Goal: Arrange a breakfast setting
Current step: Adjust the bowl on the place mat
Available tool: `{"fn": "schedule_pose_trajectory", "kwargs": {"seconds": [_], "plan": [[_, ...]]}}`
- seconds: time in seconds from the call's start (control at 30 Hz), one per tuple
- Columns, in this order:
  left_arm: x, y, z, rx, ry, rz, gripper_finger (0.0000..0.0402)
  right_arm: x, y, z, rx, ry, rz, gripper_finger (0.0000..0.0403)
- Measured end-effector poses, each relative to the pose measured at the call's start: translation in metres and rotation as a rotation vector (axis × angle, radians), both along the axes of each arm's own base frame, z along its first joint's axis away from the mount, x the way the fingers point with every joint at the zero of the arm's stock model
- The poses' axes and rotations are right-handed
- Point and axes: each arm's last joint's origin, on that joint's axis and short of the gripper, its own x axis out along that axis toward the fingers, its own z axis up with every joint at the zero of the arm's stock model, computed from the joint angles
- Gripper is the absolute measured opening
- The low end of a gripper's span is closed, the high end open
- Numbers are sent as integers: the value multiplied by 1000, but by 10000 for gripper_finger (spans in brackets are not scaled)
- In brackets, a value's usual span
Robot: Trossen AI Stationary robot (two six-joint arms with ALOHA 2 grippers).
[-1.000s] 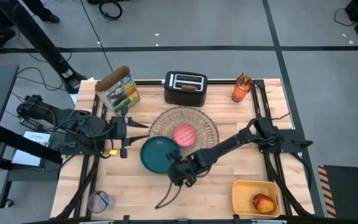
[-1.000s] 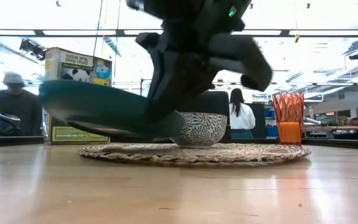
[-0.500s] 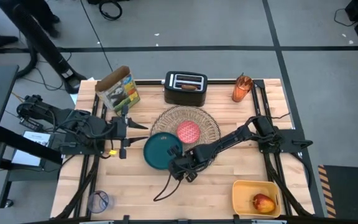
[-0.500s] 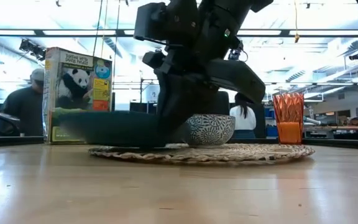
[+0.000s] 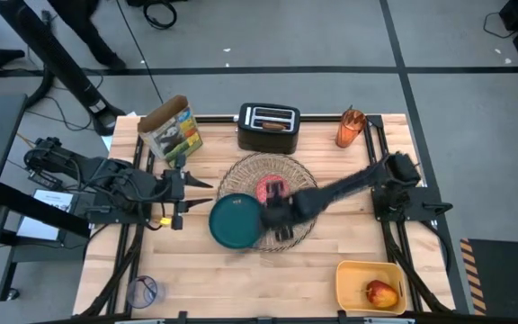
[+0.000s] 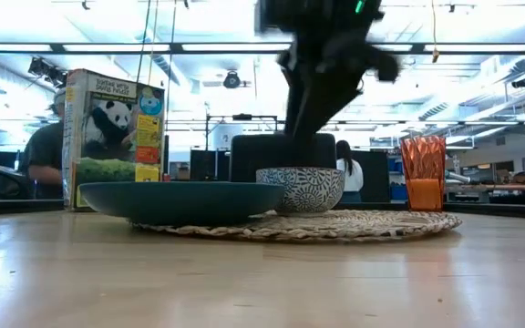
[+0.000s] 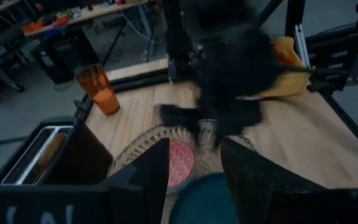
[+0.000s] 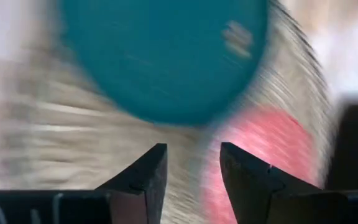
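Note:
The teal plate (image 5: 235, 220) lies flat with its right part on the left rim of the round wicker placemat (image 5: 281, 171) and its left part over the table. The small pink bowl (image 5: 269, 190) stands on the mat. My right gripper (image 5: 278, 214) hovers open and empty above the mat, between plate and bowl; its wrist view shows the plate (image 8: 166, 56) and bowl (image 8: 260, 155) below. My left gripper (image 5: 192, 191) waits open at the table's left. The toast (image 5: 272, 126) sits in the toaster's slot. The orange cup (image 5: 350, 128) stands at the far right. The apple (image 5: 380, 292) lies in a yellow container. The spoon is out of view.
A black toaster (image 5: 268, 128) stands at the far edge, and a cereal box (image 5: 174, 130) at the far left. The yellow container (image 5: 371, 283) sits at the near right corner. A clear cup (image 5: 144, 290) stands at the near left edge. People move in the room behind.
My right gripper has carried the plate, lifted and tilted, toward the placemat, lowered it level with its right part on the mat's left rim, let go, and risen toward the table's right and far side. The plate now lies still.

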Motion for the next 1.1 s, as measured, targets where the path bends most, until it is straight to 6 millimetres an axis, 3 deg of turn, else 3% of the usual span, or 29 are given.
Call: {"fn": "schedule_pose_trajectory", "kwargs": {"seconds": [0.13,0.27,0.5,0.73,0.93,1.1], "plan": [[-1,1,-4,-25,35,15,153,-7,-32,-7,110,-63,-70,151],[-2,1,-6,-52,57,30,153,-14,-48,-32,216,-36,-78,148],[-3,1,-8,-49,80,34,153,-19,-57,-48,202,-48,-91,118],[-3,1,-8,-44,78,32,153,-21,-60,-46,219,-35,-81,19],[-3,1,-8,-43,78,32,153,-26,-61,-33,166,-58,-101,30],[-2,3,-8,-48,71,40,153,-23,-68,-39,205,-49,-107,19]]}}
